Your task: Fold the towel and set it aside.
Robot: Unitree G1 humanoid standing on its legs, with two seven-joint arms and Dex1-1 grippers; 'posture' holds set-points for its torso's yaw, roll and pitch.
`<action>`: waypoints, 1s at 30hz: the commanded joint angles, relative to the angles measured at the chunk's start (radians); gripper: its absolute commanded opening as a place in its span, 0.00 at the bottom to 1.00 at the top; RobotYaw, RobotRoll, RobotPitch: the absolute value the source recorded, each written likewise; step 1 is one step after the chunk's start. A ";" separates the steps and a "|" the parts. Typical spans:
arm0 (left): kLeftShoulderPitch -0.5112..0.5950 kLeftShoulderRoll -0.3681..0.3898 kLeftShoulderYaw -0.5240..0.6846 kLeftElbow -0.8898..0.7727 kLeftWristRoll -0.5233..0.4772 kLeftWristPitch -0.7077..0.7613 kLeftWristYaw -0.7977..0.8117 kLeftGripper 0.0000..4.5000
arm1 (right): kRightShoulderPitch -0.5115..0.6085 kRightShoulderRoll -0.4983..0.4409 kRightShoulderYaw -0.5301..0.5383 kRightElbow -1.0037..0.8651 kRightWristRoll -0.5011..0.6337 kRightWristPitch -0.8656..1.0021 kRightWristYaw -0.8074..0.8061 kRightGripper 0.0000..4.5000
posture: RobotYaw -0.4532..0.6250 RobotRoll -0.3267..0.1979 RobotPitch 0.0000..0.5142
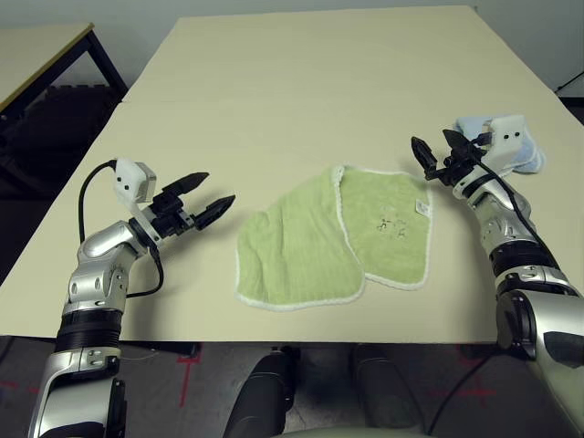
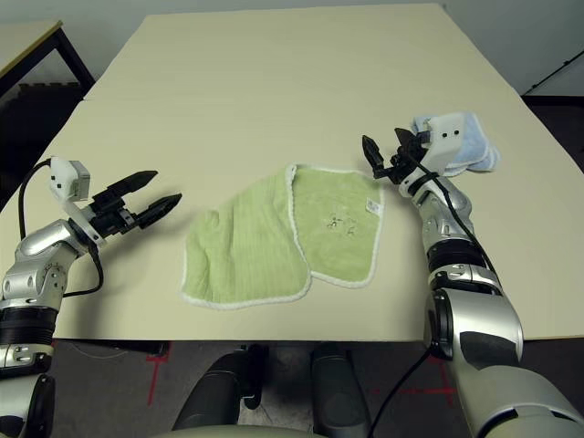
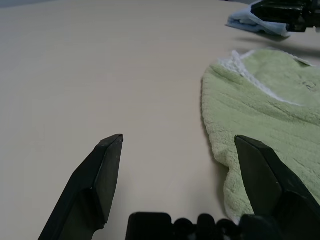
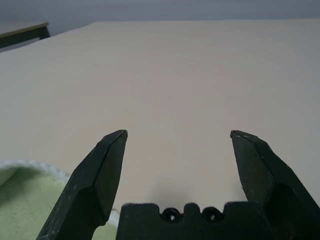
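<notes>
Left eye view, taken as a clock face centred on the towel (image 1: 297, 246) with twelve at the far side: we see the towel lying on the pale table (image 1: 274, 91), close to its near edge. Its plain green part reaches toward eight o'clock; a white stitched edge crosses the cloth, and beyond it the part toward three bears small dark markings (image 1: 393, 227). Our left gripper (image 1: 222, 184) is at ten o'clock, apart from the towel, its two black fingers spread wide. The small white label (image 1: 422, 208) sits toward two o'clock on the towel. Our right gripper (image 1: 432, 136) is between one and two, near the towel's far corner, fingers also spread wide. Just beyond it, at two, we have the light blue cloth (image 1: 527, 160). Farthest off, at ten to eleven, stands a second table (image 1: 36, 46).
</notes>
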 commanded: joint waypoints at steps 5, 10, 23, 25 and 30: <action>-0.023 0.007 -0.035 -0.001 0.030 -0.025 -0.050 1.00 | -0.056 -0.118 0.049 0.022 -0.016 0.164 0.236 1.00 | 0.34 0.62 0.34; -0.033 0.005 -0.049 -0.004 0.040 -0.032 -0.064 1.00 | -0.106 -0.195 0.105 0.068 -0.070 0.277 0.317 1.00 | 0.33 0.62 0.35; -0.061 -0.004 -0.069 -0.011 0.017 -0.072 -0.158 1.00 | -0.223 -0.282 0.293 0.134 -0.259 0.399 0.499 1.00 | 0.33 0.62 0.35; -0.068 -0.009 -0.065 -0.029 0.002 -0.052 -0.155 1.00 | -0.246 -0.291 0.311 0.154 -0.284 0.401 0.497 1.00 | 0.33 0.62 0.35; -0.067 -0.018 -0.068 -0.074 -0.005 -0.035 -0.144 1.00 | -0.279 -0.272 0.352 0.187 -0.343 0.383 0.467 1.00 | 0.34 0.62 0.34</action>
